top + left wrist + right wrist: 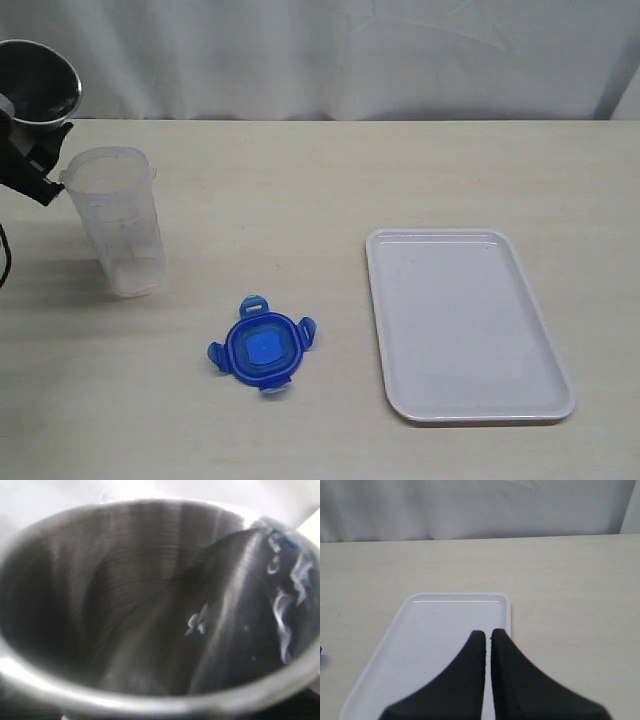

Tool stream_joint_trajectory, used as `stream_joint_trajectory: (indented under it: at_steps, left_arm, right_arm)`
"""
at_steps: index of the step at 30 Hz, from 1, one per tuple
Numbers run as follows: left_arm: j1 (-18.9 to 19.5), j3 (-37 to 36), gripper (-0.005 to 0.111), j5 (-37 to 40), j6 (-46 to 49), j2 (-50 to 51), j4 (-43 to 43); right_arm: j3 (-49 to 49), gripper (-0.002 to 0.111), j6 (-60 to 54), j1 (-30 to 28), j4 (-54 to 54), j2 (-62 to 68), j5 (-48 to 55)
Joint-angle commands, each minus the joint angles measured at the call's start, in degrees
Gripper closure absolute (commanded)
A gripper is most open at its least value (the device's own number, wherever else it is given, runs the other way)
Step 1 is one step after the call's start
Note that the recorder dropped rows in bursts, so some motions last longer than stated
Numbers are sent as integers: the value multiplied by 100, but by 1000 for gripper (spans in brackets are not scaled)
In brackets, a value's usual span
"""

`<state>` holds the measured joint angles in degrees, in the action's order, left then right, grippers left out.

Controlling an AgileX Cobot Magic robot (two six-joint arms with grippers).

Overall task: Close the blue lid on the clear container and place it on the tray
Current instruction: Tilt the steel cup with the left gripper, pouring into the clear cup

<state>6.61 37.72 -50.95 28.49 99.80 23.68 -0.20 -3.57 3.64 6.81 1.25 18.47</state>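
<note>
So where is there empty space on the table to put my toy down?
Biggest bare patch: the table between the clear container and the tray, beyond the blue lid toward the curtain. The tray itself holds nothing. Crowded: the left edge, where the steel cup hangs right beside the container's rim.

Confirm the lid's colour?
The lid is bright blue, best seen in the exterior view.

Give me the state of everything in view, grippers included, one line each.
Clear container: upright, open, no lid.
Blue lid: flat on the table, off the container, flaps out.
Tray: flat, nothing on it.
Steel cup: tilted, held by left gripper.
Right gripper: shut, empty, over the tray.
</note>
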Motion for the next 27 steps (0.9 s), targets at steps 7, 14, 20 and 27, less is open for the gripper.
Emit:
stream_joint_trajectory:
  at_steps: [7,14,20,27]
  left_arm:
    - [3,104,107,-175,334,-98,-29]
    - [3,104,107,-119,645,-98,-29]
    - [3,104,107,-96,1053,-98,-29]
    - [3,104,107,-96,1350,-98,-29]
  right_arm:
    - [20,104,9,23,-3,3,-21]
    - [20,104,9,23,-3,3,-21]
    - [20,104,9,23,-3,3,-21]
    - [20,104,9,23,-3,3,-21]
